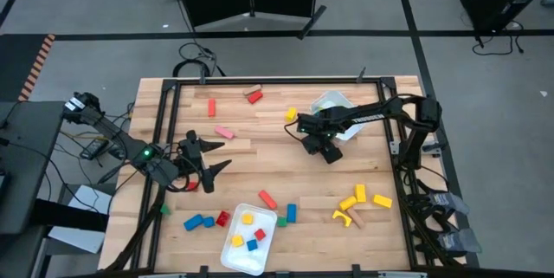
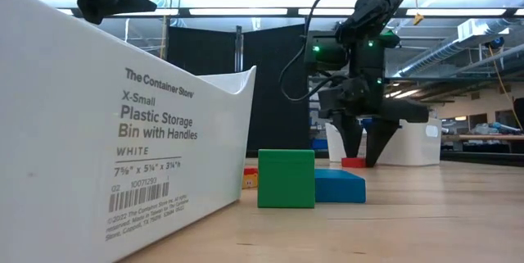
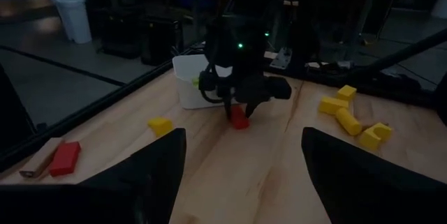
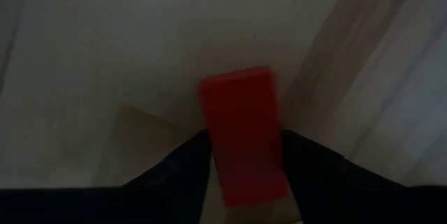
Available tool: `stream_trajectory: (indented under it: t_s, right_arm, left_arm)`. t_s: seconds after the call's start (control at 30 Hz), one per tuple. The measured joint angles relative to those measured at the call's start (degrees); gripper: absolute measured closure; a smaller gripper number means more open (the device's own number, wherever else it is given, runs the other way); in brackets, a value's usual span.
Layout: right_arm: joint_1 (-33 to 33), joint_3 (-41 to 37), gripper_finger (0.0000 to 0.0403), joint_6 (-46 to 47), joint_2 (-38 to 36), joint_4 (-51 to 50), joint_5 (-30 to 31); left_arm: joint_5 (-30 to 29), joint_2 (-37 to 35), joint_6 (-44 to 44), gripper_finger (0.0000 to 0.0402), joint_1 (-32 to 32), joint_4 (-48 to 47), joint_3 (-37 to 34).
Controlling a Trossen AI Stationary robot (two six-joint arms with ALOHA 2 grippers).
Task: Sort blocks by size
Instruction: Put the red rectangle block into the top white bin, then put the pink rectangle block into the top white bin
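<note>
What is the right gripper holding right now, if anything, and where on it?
The right gripper has its fingers on the two long sides of a red block on the table, closing in; a firm hold cannot be told. The left gripper is open and empty.

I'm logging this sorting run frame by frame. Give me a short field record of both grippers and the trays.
right gripper: low at the table, fingers either side of a red block, closing not confirmed
left gripper: open, empty, waiting at the left
near tray: holds small yellow, red and blue blocks
far tray: behind the right arm, contents unclear
</note>
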Motion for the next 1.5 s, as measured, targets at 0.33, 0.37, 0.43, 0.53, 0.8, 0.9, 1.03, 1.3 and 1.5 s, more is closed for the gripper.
stream_trajectory:
  t_s: [0.33,0.37,0.43,0.53,0.8,0.9,1.03,1.3,1.5]
  right_arm:
    - [0.11,0.45,0.0262,2.95,-0.47,0.63,-1.44]
    - [0.19,0.63,0.0262,3.36,-0.84,0.92,-1.55]
    - [0.50,1.49,0.0262,4.20,-2.64,1.98,-1.82]
    - [0.67,3.06,0.0262,5.41,-7.40,1.57,-1.90]
    - [-5.77,3.94,0.0262,15.90,-22.47,-4.00,7.05]
    - [-11.10,3.85,0.0262,21.87,-23.84,-8.52,8.31]
    - [-16.68,0.23,0.0262,25.25,-22.90,-8.97,8.65]
    - [-19.88,-6.32,0.0161,28.56,-22.76,-1.87,8.05]
    - [-18.12,-6.32,0.0055,28.67,-24.95,-0.05,6.96]
  left_arm:
    - [-0.09,0.00,-0.17,0.0110,0.00,0.00,0.00]
    - [-0.09,0.00,-0.19,0.0110,0.00,0.01,0.00]
    - [-0.09,0.00,-0.27,0.0110,0.00,0.00,0.00]
    - [-0.07,0.00,-1.11,0.0110,0.00,0.01,0.00]
    - [-0.36,0.00,-8.56,0.0110,0.55,-0.26,0.02]
    - [-0.38,0.12,-9.61,0.0110,1.50,-0.36,0.02]
    - [0.23,0.33,-11.54,0.0110,3.27,-1.28,0.04]
    - [7.51,0.33,-16.99,0.0110,7.19,-6.36,0.07]
    - [12.55,0.33,-19.27,0.0116,9.50,-10.54,0.71]
